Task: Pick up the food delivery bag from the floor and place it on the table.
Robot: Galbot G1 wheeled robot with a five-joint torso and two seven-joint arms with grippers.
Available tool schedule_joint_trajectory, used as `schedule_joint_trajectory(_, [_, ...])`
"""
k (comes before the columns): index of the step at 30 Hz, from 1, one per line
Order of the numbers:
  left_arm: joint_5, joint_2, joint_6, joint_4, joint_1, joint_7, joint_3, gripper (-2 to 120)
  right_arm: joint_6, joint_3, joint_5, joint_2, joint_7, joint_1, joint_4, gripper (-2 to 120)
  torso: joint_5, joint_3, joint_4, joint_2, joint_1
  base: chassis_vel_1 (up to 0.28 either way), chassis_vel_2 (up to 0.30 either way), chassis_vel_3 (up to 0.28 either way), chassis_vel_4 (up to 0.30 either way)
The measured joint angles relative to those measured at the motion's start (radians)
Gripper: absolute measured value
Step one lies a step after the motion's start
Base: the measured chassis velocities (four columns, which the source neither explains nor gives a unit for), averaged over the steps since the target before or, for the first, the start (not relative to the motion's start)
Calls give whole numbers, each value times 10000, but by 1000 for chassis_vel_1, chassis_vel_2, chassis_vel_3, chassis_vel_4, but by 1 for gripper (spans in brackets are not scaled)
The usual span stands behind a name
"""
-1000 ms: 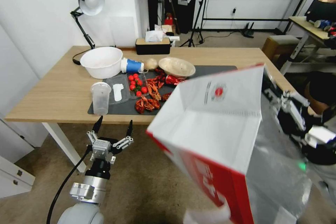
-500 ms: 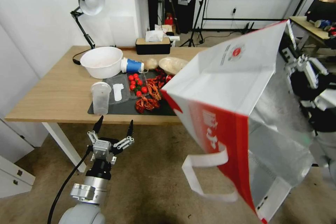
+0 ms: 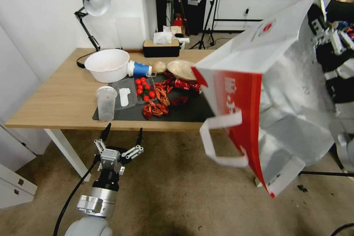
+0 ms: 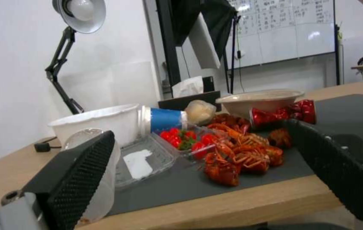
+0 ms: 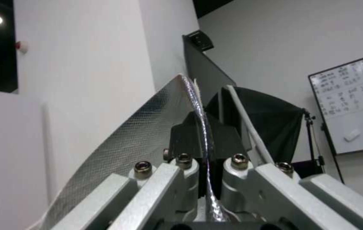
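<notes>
Bag airborne beside desk.
I am seeing the right gripper [image 5: 205, 140] jaws clamping the food delivery bag's [image 3: 258, 92] foil rim in the wrist view; head view shows it hanging tilted over the floor [image 3: 169, 191] off the desk [image 3: 55, 99] corner. Left gripper [image 3: 121, 136] is idling, jaws apart.

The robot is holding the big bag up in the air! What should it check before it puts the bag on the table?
1. Grip: the right gripper pinches the bag by its foil rim, jaws shut on it. Ok.
2. Bag level: it hangs tilted, opening facing sideways. Not ok.
3. Bag off the floor: lifted clear. Ok.
4. Landing spot: the table has bare wood at its left; the bag hides the right end. Cannot tell.
5. Food on the mat: crayfish and bowls sit close to the bag's path. Not ok.
6. Left gripper: open, low in front of the table edge, out of the way. Ok.
</notes>
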Motion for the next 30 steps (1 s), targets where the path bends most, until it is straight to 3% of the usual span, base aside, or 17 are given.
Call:
schedule_joint_trajectory(2, [147, -77, -53, 38, 47, 8, 47, 100, 53, -495, 232, -190, 715, 734, -533, 0, -1, 0, 1, -2, -1, 0, 0, 0, 0])
schedule_joint_trajectory(6, [207, -104, -60, 45, 64, 10, 68, 100, 67, -646, 327, -219, 983, 955, -751, 0, 0, -1, -1, -2, -1, 0, 0, 0, 0])
schedule_joint_trajectory(13, [451, -229, -80, 98, 118, 17, 182, 100, 59, -1243, 1108, -362, 3232, 2006, -1734, 0, 1, -2, -1, -3, -2, 0, 0, 0, 0])
schedule_joint_trajectory(17, [546, -250, -100, 177, 116, 20, 222, 100, 69, -1396, 1307, -419, 3731, 2380, -2163, 0, -1, -3, -2, -4, -2, 0, 0, 0, 0])
schedule_joint_trajectory(30, [627, -244, -229, 252, 133, 34, 248, 100, 78, -2293, 1175, -590, 3826, 3464, -3718, 0, -2, -4, 0, -6, -2, 0, 0, 0, 0])
